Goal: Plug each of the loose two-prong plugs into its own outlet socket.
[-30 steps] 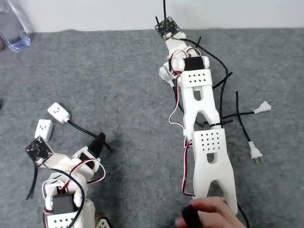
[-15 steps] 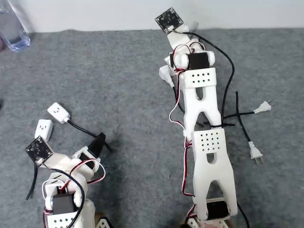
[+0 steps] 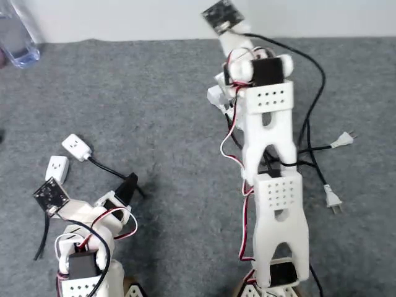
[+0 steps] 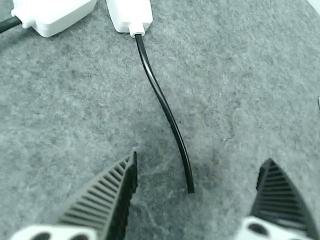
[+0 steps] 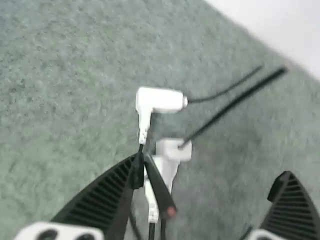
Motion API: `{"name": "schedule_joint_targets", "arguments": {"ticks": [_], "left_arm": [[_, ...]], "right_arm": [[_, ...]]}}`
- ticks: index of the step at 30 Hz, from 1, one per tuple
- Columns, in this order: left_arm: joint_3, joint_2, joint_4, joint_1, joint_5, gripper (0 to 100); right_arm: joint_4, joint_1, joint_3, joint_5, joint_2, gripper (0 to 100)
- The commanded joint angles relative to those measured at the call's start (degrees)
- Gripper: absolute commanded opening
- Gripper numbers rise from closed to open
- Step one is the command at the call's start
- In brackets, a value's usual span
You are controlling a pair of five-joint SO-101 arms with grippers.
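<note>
Two white outlet sockets (image 3: 76, 146) (image 3: 57, 167) lie at the left of the grey carpet. In the left wrist view they are sockets (image 4: 55, 12) (image 4: 129, 15), and a black cord (image 4: 165, 110) runs from one toward my left gripper (image 4: 196, 182), which is open and empty above the cord's end. Two loose two-prong plugs (image 3: 342, 140) (image 3: 333, 199) lie at the far right on black cords. My right gripper (image 5: 205, 195) is open over two white corded pieces (image 5: 160, 100) (image 5: 167, 150); I cannot tell whether these are plugs or sockets.
The right arm (image 3: 266, 117) stretches toward the back wall, with black cords (image 3: 306, 148) tangled beside it. A clear plastic bottle (image 3: 15, 37) stands at the back left corner. Open carpet lies between the two arms.
The right arm has risen and swung slightly right near the back wall. A hand that was at its base a second ago is gone. The left arm has not moved.
</note>
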Motion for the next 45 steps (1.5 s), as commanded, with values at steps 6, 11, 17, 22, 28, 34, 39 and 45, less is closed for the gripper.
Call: {"name": "schedule_joint_targets", "arguments": {"ticks": [6, 11, 17, 22, 28, 34, 39, 45], "left_arm": [[-0.5, -0.4, -1.2, -0.3, -0.1, 36], [-0.5, -0.4, -1.1, -0.3, -0.1, 36], [-0.5, -0.4, -0.9, -0.4, -0.1, 36], [-0.5, -0.4, -0.9, -0.4, -0.1, 36], [-0.5, -0.4, -1.1, -0.4, -0.1, 36], [-0.8, -0.4, -1.1, -1.0, 0.0, 36], [-3.6, -0.4, -1.2, -9.1, -0.3, 36], [-2.8, -0.4, -4.0, -12.9, -4.0, 36]], "right_arm": [[2.5, -4.0, 34.6, -1.0, -24.4, 37.5], [2.6, -8.0, 52.2, -1.0, -37.8, 37.5], [2.4, -12.2, 74.5, 0.2, -55.2, 37.5], [2.4, -12.2, 93.5, 7.3, -70.5, 37.5], [-2.2, -10.6, 118.9, 13.8, -94.1, 36.0], [-8.7, -10.6, 133.3, 14.5, -117.8, 21.2], [-9.4, -10.6, 133.5, 14.6, -127.8, 12.0], [-21.4, -10.6, 142.9, 14.1, -128.9, 11.9]]}}
